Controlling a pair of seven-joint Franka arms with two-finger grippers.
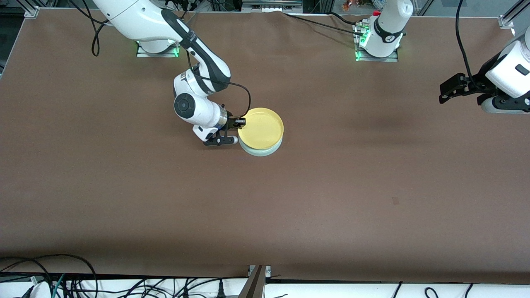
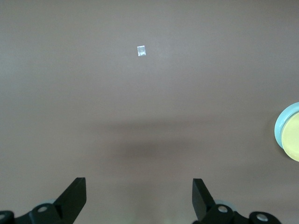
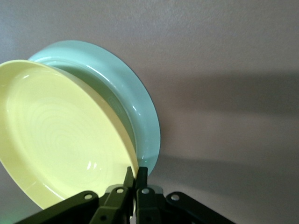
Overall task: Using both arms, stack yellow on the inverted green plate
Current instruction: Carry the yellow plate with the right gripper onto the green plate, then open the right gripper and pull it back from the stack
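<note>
Left gripper (image 2: 139, 198) hangs over brown table (image 2: 140, 116), fingers (image 2: 74, 196) wide apart, nothing btwn them. Small white tag (image 2: 141, 51) on table. At pic edge, yellow (image 2: 292, 143) sits on green plate (image 2: 280, 122).

A: What stayed hidden?
B: The yellow plate (image 1: 261, 127) covered most of the green plate (image 1: 260, 150); only a mint crescent showed. In the left wrist view both plates were cut by the frame's edge.
A: And the arms?
B: The left arm (image 1: 506, 78) ran off the front view's edge, and the right arm's (image 1: 198, 82) upper part was cropped at the top.
</note>
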